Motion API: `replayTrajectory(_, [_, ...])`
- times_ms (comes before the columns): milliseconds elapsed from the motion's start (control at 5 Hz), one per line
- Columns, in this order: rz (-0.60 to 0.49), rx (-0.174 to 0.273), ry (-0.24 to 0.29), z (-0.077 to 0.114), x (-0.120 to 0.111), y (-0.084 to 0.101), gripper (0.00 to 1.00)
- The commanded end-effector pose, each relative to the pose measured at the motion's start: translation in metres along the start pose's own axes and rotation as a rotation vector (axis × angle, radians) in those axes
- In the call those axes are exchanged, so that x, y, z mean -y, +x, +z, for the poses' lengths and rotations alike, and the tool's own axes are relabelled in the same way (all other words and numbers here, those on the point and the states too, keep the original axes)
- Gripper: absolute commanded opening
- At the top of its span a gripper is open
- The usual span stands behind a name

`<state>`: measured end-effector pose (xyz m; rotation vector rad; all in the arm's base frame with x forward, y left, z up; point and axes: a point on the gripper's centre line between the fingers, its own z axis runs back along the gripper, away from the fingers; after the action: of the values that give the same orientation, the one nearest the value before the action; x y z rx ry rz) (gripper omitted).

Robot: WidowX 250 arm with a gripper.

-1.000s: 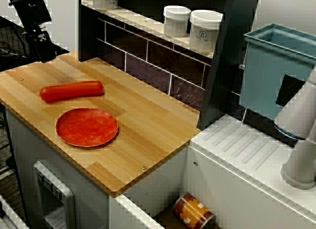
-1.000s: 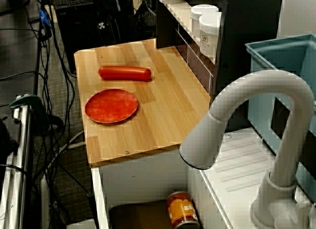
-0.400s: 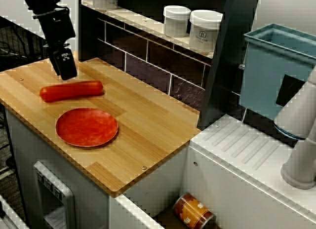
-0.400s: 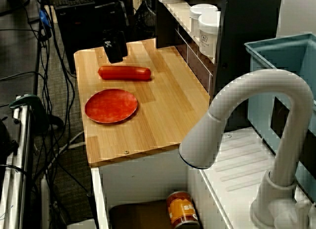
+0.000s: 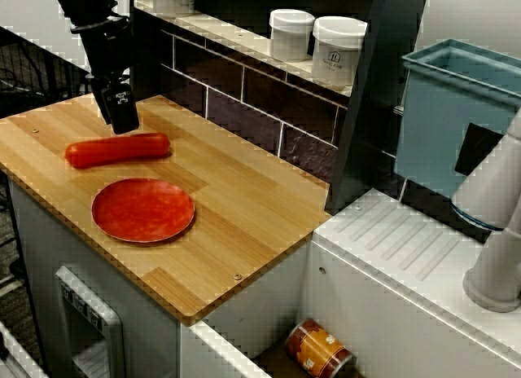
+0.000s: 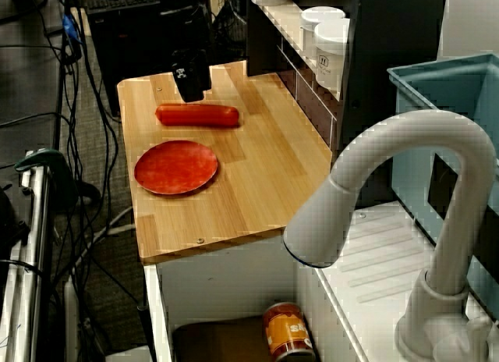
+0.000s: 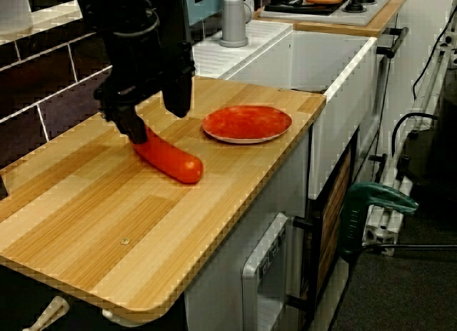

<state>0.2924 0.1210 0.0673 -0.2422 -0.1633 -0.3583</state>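
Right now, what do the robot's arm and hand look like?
The blocky black robot arm is dark all over and built of boxy segments. Its black two-fingered hand ends in flat, paddle-like fingers. Small white markings sit on the hand's fingers in the view from above. Any cabling on it is too dark to tell.

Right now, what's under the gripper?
The red sausage lies on the wooden counter, just below the open gripper. In the low view from the counter's end, the gripper hides the sausage's far end, so I cannot tell whether they touch.
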Motion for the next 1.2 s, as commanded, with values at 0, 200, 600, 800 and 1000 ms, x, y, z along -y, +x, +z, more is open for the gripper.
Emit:
replayTrajectory(0, [0.005, 0.046, 0.053, 0.01, -0.022, -0.031, 1.0])
replayTrajectory(200, [0.01, 0.036, 0.06, 0.0, -0.015, -0.035, 1.0])
replayTrajectory(600, [0.042, 0.024, 0.062, -0.015, -0.014, -0.032, 1.0])
replayTrajectory(800, [0.028, 0.02, 0.079, -0.032, -0.021, -0.029, 0.0])
replayTrajectory(1000, [0.046, 0.028, 0.084, -0.032, -0.026, -0.03, 0.0])
